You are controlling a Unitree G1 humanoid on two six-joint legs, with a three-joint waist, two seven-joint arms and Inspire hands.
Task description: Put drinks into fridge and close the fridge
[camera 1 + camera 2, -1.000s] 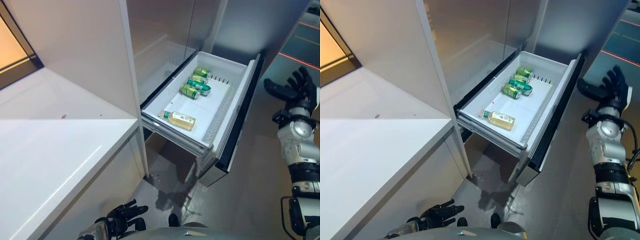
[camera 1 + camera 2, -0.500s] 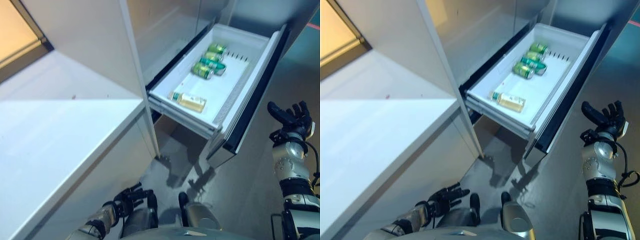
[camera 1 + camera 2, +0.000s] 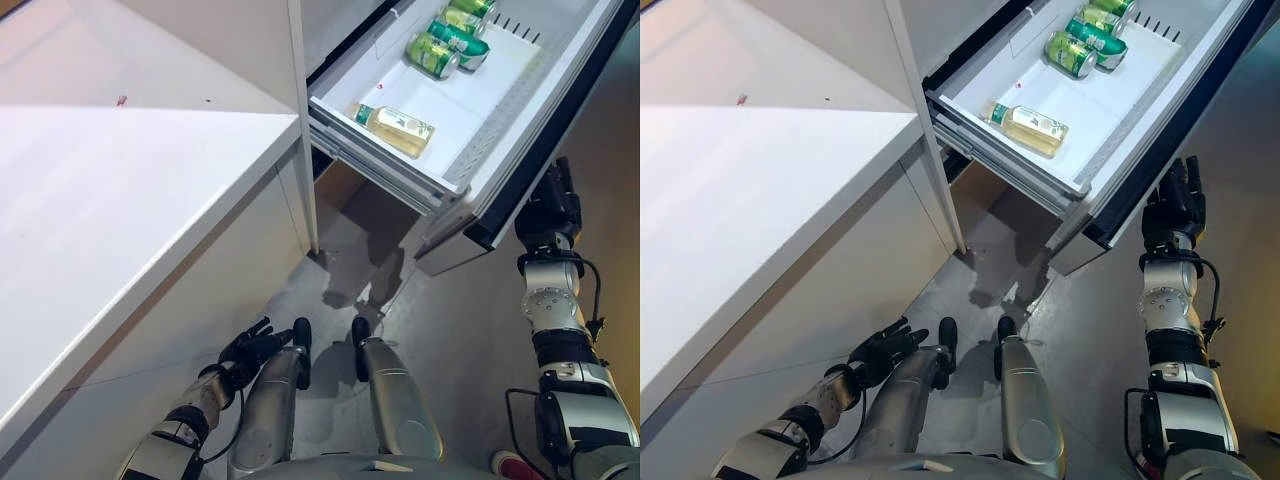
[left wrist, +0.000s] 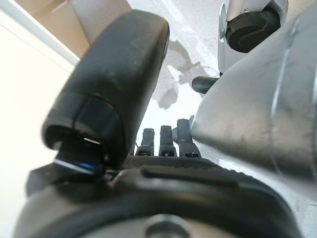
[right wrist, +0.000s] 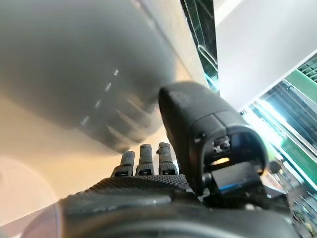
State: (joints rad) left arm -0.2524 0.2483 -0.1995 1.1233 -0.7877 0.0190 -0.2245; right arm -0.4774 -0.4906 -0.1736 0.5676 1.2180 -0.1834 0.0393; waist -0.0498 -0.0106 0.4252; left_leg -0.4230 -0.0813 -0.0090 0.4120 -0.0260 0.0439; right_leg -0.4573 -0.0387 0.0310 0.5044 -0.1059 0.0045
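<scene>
The fridge's white drawer (image 3: 470, 140) stands pulled out at the upper right, its dark front panel (image 3: 555, 165) facing my right side. Inside lie green cans (image 3: 437, 52) at the far end and a pale bottle with a green cap (image 3: 398, 128) nearer the front. My right hand (image 3: 556, 205) is raised, fingers straight, right at the drawer's dark front panel; it also shows in the right wrist view (image 5: 143, 163) facing the grey panel. My left hand (image 3: 883, 349) hangs low by the white counter's side, fingers relaxed and empty.
A white counter (image 3: 120, 190) fills the left side. A white upright fridge wall (image 3: 300, 120) stands between the counter and the drawer. Grey floor (image 3: 460, 340) lies below the drawer and to the right.
The camera has tilted down, so the whole scene shifted up. My right hand has come in from the open floor to the drawer's dark front. My left hand stays low.
</scene>
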